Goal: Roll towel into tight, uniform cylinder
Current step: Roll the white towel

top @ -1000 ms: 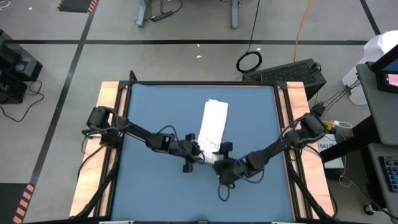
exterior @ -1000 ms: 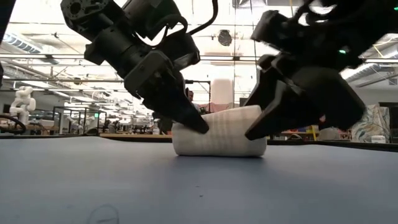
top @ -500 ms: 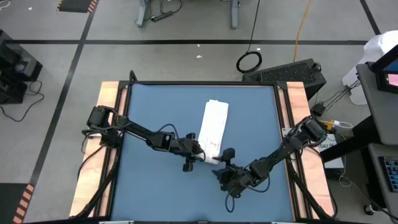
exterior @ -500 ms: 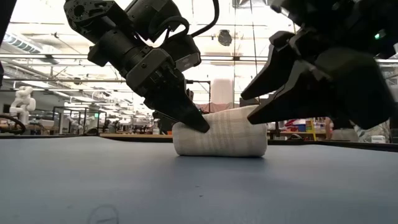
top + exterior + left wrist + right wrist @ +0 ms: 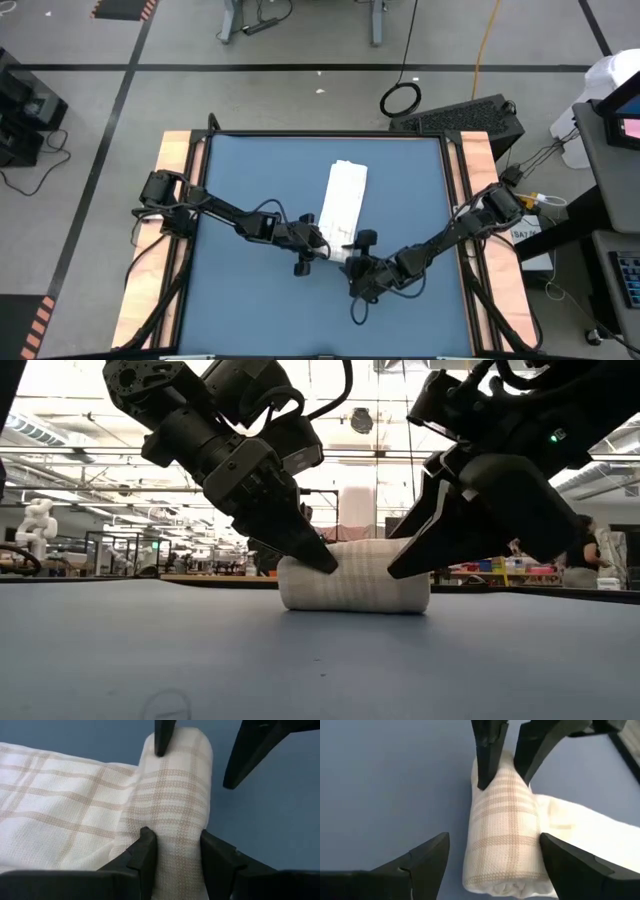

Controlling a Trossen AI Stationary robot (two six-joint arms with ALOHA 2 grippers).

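The white towel (image 5: 345, 195) with faint grid lines lies as a narrow strip on the blue table (image 5: 250, 180). Its near end is wound into a short roll (image 5: 355, 582) that rests on the table; the flat part runs toward the far edge. My left gripper (image 5: 176, 834) is shut on the roll's left end. My right gripper (image 5: 495, 837) is open at the roll's right end, one finger on each side of it. My left gripper pinches the roll's left end (image 5: 175, 820) between its two fingers, across the roll. The fingers (image 5: 318, 557) slant down from the table's left. The roll lies level on the table. My right gripper has one fingertip (image 5: 543, 839) in the crease between roll and flat part; whether it touches the cloth I cannot tell. Its other finger (image 5: 442, 842) stands clear, over bare table.
Bare blue table lies on all sides of the towel. Wooden rails (image 5: 175, 200) run along the left and right edges. Both arms slant in from the sides and meet at the roll. A person (image 5: 585, 550) stands far off in the room behind.
My right gripper drew back from the roll toward the table's near edge and rose a little, then came back to the roll's right end, still open and rolled slightly at the wrist. The roll has stayed where it was, with my left gripper on it.
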